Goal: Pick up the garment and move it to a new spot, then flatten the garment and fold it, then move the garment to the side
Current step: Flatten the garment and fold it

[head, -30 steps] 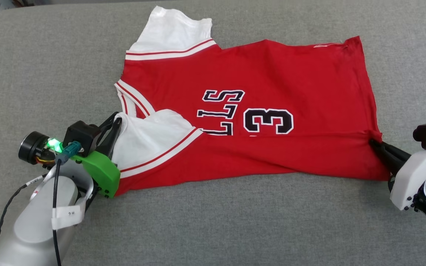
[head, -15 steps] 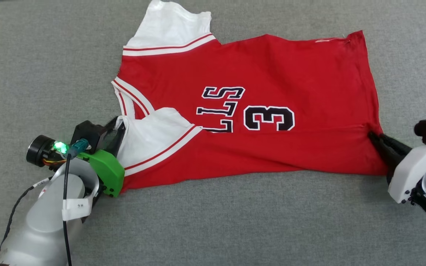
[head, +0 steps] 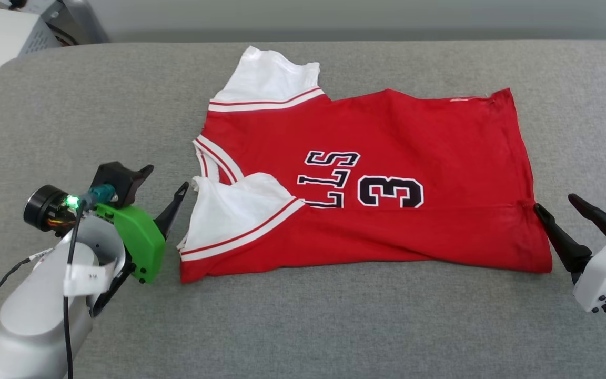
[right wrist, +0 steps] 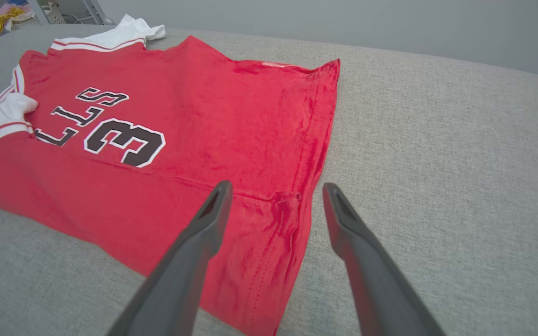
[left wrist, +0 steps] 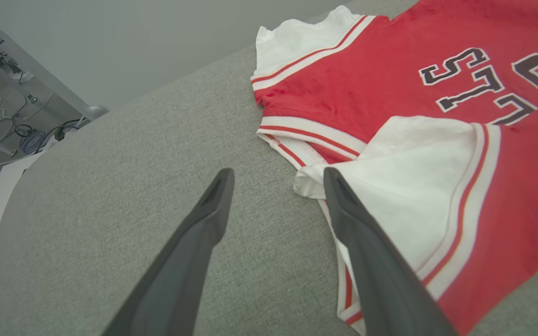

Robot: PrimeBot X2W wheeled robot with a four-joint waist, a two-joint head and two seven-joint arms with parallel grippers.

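Left gripper (left wrist: 278, 172) and right gripper (right wrist: 277, 185) hover with fingers spread, empty. The garment (head: 387, 131) looks limp and light. I'd pinch sleeve edge (head: 198, 195) and hem corner (head: 537, 258).

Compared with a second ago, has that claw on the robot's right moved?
Yes. The right gripper has let go of the garment's hem and pulled back to just right of that edge, fingers now open.
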